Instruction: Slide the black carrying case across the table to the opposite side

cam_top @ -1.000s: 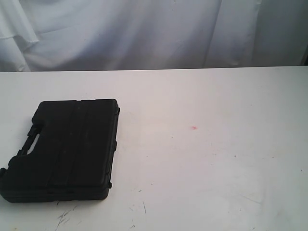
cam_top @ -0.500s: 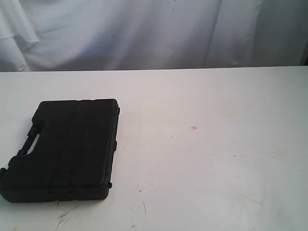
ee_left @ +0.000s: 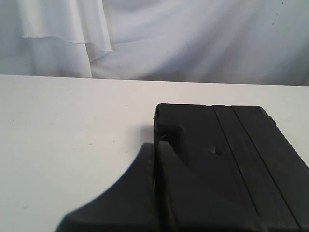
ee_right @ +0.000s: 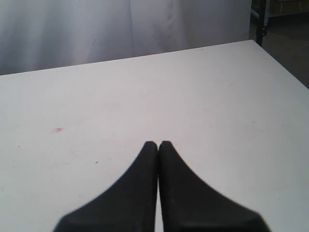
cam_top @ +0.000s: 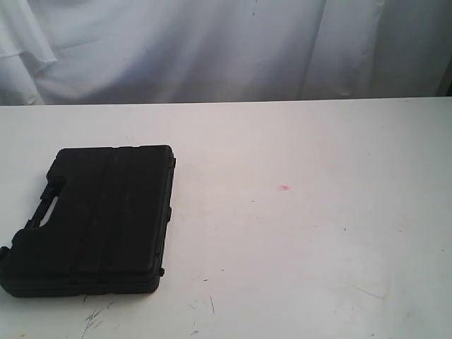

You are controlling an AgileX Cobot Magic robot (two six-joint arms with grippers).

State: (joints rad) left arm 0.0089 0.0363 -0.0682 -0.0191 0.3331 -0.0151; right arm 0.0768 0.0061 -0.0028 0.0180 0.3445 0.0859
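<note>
While the case [cam_top: 99, 219] lies flat on the counter [cam_top: 339, 141], well apart from the red speck [cam_top: 284, 188], the left tool [ee_left: 154, 154] and right tool [ee_right: 158, 146] are far apart. A low, slow push toward the speck seems best.

Soft, even, slightly cool light fills the scene, with no clear source. The large plain white table [cam_top: 318, 233] is bright and nearly washed out. The flat matte black hard-plastic case [cam_top: 99, 219] is an almost featureless dark mass, with only a thin soft shadow along its near edge. The draped white cloth backdrop [cam_top: 212, 49] shows gentle fold shadows. The exterior view is soft and grainy. In the wrist views the left gripper [ee_left: 155, 147] and right gripper [ee_right: 158, 144] are dark and blurred.
</note>
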